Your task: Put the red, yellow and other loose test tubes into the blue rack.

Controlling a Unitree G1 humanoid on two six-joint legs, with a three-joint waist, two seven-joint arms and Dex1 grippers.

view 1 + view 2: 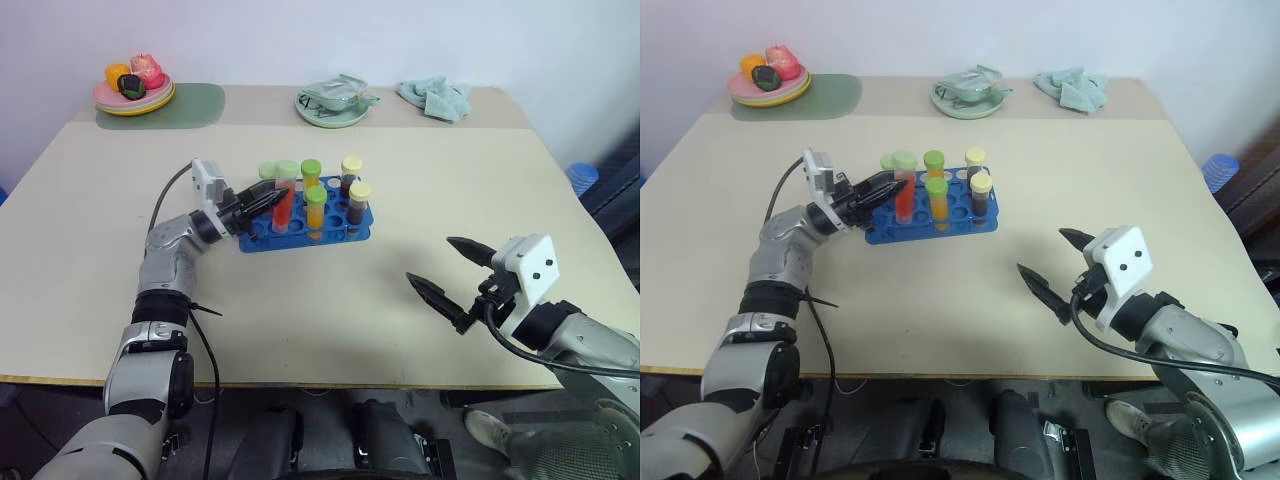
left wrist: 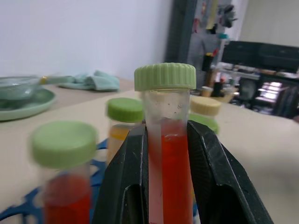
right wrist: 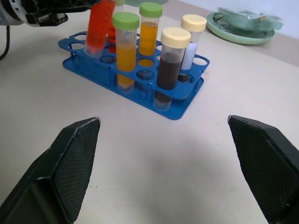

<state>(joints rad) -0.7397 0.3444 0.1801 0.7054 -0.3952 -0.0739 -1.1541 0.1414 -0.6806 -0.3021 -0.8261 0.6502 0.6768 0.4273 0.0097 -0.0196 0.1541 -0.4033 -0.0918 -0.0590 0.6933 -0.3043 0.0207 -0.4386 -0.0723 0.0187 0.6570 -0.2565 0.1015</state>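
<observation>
So, red tube (image 1: 283, 203) over the rack (image 1: 306, 228)
Left gripper (image 1: 272, 199) is clamped on it, tilted, frame center; right gripper (image 1: 446, 272) sits lower right, fingers wide apart, holding nothing.

Left gripper (image 1: 890, 184) pinches a red tube (image 1: 905, 196) over the blue rack (image 1: 925, 228).

At the far edge of the beige tabletop (image 1: 400, 320), a pink and yellow plate (image 1: 133, 99) with toy food rests on a green mat (image 1: 190, 105). A pale green plate (image 1: 333, 108) carries crumpled clear wrapping, and a teal cloth (image 1: 434, 97) lies beside it.
</observation>
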